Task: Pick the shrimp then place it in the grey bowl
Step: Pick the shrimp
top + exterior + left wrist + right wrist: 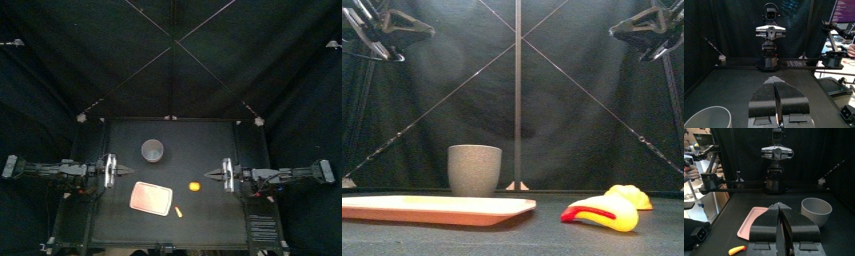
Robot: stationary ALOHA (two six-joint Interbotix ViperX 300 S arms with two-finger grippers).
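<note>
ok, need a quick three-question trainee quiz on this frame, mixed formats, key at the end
1. True or false: the shrimp already lies in the grey cup.
2. What lies on the front side of the grey cup? A) a pink tray B) a wooden box C) a marker pen
3. Fill in: the jaws of the left gripper and the right gripper are both ____.
Key: 1 false; 2 A; 3 shut.
</note>
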